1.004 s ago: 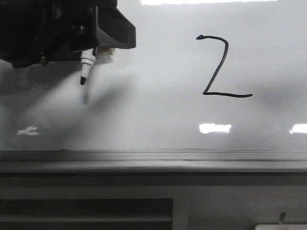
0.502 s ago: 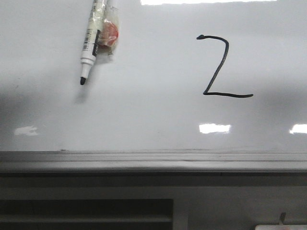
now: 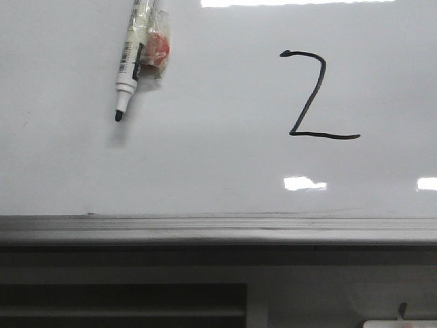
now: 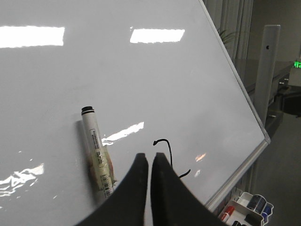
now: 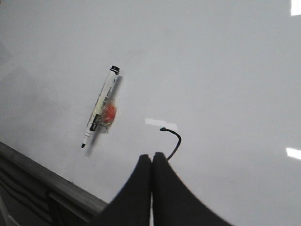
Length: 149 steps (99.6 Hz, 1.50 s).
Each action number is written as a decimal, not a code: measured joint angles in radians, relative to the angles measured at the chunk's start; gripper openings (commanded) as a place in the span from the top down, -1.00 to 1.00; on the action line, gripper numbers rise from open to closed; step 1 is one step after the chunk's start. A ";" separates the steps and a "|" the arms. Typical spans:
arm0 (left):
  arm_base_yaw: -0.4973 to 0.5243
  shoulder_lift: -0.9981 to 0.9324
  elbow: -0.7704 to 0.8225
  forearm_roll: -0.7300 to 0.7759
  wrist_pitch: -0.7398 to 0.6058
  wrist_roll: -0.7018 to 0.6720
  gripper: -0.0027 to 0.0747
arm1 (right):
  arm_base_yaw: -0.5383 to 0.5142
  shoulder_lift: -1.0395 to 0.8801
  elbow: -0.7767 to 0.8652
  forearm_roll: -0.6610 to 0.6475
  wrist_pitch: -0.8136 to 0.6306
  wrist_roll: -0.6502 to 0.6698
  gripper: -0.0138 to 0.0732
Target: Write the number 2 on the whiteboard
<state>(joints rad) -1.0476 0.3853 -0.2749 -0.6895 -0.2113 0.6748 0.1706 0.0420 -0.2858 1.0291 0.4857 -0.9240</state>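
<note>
The number 2 is a thin black angular line on the right part of the whiteboard. A white marker with a black tip pointing down sticks to the board at the upper left, a red-orange blob taped to its side. No gripper shows in the front view. My left gripper is shut and empty, off the board, beside the marker; its fingers hide part of the 2. My right gripper is shut and empty, covering the lower part of the 2; the marker lies apart from it.
A grey metal ledge runs along the board's lower edge. A white tray with spare markers sits below the board's corner in the left wrist view. A grey post stands beyond the board's edge.
Earlier a black gripper was at the marker's upper end at the front view's top left. It has gone out of that view; the marker stays on the board.
</note>
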 measured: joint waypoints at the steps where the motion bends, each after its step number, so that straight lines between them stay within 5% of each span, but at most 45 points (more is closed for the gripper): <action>1: -0.002 -0.006 0.006 0.000 0.000 0.000 0.98 | 0.000 -0.013 0.006 0.000 -0.003 0.000 0.84; 23: -0.036 -0.130 0.084 -0.006 -0.063 0.000 0.98 | 0.000 -0.053 0.124 0.020 -0.013 0.000 0.84; 135: -0.036 -0.141 0.099 0.005 -0.077 0.000 0.98 | 0.000 -0.055 0.126 0.036 -0.047 -0.002 0.84; 149: 0.078 -0.126 0.115 0.093 -0.071 -0.036 0.98 | 0.000 -0.055 0.126 0.036 -0.047 -0.002 0.84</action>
<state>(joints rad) -0.9696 0.2592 -0.1598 -0.5968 -0.2820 0.6385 0.1706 -0.0128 -0.1602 1.0650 0.4385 -0.9263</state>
